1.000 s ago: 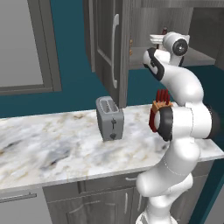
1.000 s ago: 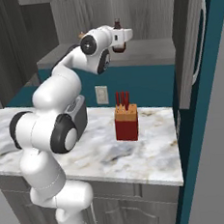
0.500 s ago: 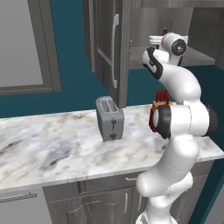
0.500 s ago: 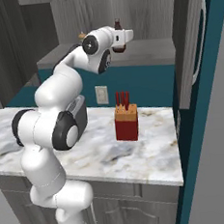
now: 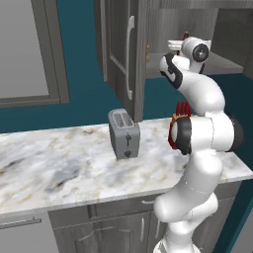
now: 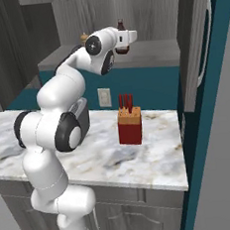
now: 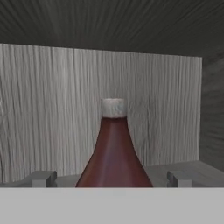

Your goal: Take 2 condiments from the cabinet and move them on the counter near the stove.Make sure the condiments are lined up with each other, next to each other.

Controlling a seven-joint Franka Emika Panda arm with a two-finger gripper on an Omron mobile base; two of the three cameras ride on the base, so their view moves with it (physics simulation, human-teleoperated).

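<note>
Gripper (image 7: 112,177) spread wide inside the grey wood-grain cabinet (image 5: 121,54), dark red-brown bottle (image 7: 113,153) upright between its fingertips (image 7: 43,178), tan shaker (image 6: 83,38) behind the wrist, marble counter (image 6: 141,159) far below with toaster (image 5: 123,133), red knife block (image 6: 129,126), teal wall (image 5: 79,79) behind

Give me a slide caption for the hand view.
Open gripper straddling a dark red-brown narrow-necked bottle inside the grey wood-grain cabinet.
</note>
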